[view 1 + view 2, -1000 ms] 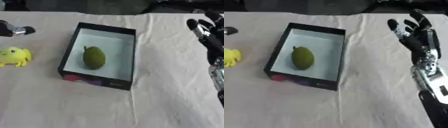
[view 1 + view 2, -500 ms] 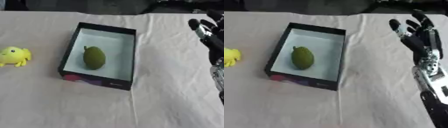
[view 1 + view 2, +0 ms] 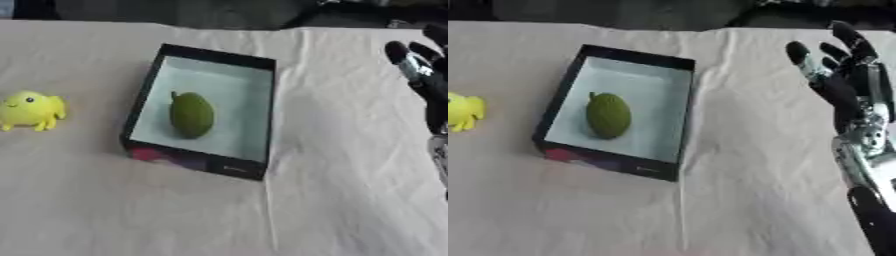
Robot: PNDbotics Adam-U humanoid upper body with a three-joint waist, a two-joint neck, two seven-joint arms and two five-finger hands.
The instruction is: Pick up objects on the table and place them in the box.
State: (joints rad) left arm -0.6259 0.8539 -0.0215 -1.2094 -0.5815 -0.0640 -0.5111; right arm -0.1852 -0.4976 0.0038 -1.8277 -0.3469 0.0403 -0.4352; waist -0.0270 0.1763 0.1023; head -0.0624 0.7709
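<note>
Green fruit [image 3: 192,114] already in box [image 3: 262,65]. Yellow toy [image 3: 31,110] remains on tabletop [image 3: 350,150], left of box. Right hand [image 3: 846,80] raised, fingers spread, empty. Left hand unseen. Next: reach for toy.

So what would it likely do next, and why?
Probably bring the left hand, now out of view, toward the yellow toy. The toy lies on the cloth left of the box, which already holds the green fruit, while the right hand is open far on the other side.
</note>
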